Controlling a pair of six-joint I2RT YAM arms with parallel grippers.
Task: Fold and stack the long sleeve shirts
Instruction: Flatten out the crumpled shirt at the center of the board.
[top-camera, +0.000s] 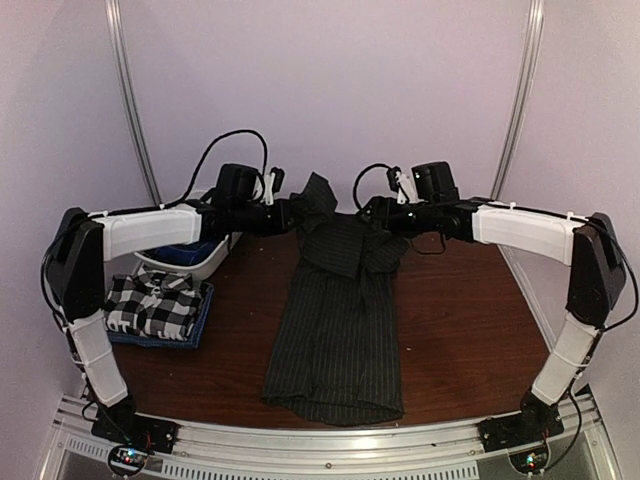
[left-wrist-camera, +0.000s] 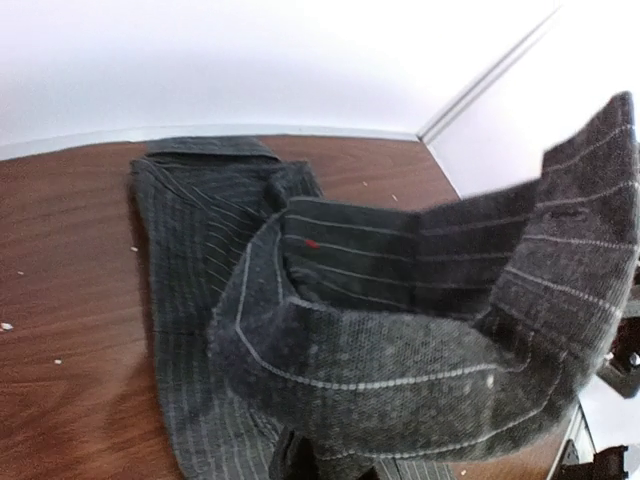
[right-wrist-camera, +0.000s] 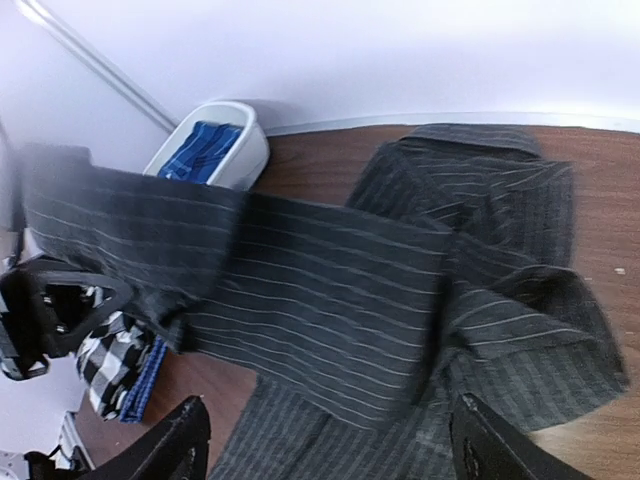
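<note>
Nearest the arm bases, the hem of the pinstriped shirt (top-camera: 335, 345) lies on the table (top-camera: 470, 330). The shirt runs straight away from the arms, long axis near to far, with the collar end at the far side. Well apart on its left, the checked shirt (top-camera: 153, 303) sits folded on a blue shirt (top-camera: 203, 322).

Farther back, both grippers hang over the shirt's far end, one on each side. The left gripper (top-camera: 283, 216) is clamped on a sleeve (right-wrist-camera: 300, 290). The sleeve is lifted off the table and drawn crosswise from the shirt's right shoulder towards the left. The bite itself is buried in cloth, so the exact hold is probably near the cuff. The right gripper (right-wrist-camera: 330, 412) has its fingers wide apart and holds nothing, with the sleeve just below and ahead of it.

The left arm alone controls the sleeve, so the fold looks to be its job. It would lay that crosswise band down over the chest. Beyond, at far left, stands a white tub (right-wrist-camera: 250, 155).
</note>
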